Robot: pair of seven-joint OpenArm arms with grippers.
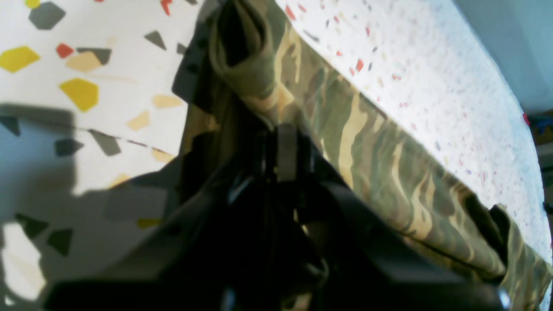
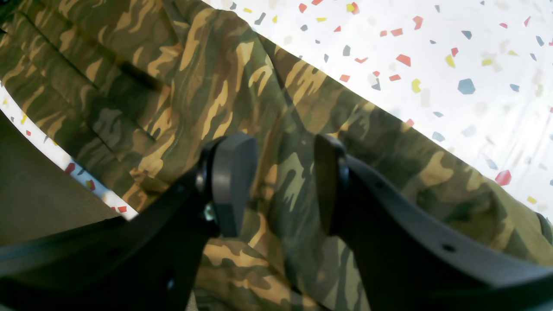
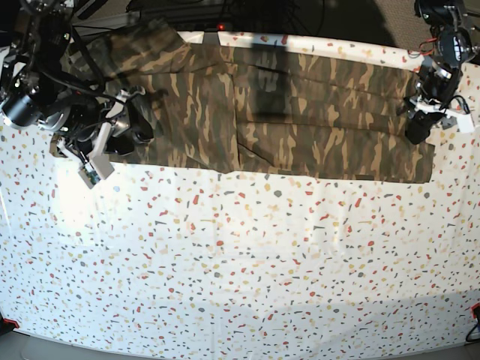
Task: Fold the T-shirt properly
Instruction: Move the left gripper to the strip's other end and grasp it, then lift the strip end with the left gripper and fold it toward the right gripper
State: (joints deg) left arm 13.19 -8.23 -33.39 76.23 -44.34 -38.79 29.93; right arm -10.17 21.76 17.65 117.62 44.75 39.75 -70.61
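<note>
The camouflage T-shirt (image 3: 300,112) lies as a long wide band across the far part of the table. My left gripper (image 3: 418,133) is at the shirt's right end. In the left wrist view it (image 1: 285,129) is shut on a bunched edge of the T-shirt (image 1: 380,155), and the cloth runs away along the table. My right gripper (image 3: 142,124) is over the shirt's left part. In the right wrist view it (image 2: 281,185) is open, with its fingers (image 2: 233,181) well above the T-shirt (image 2: 207,86) and nothing between them.
The table (image 3: 240,262) has a white cover with coloured speckles, and its near half is bare. Dark cables and gear (image 3: 247,11) stand behind the far edge. The table's edge (image 2: 86,185) shows close to my right gripper.
</note>
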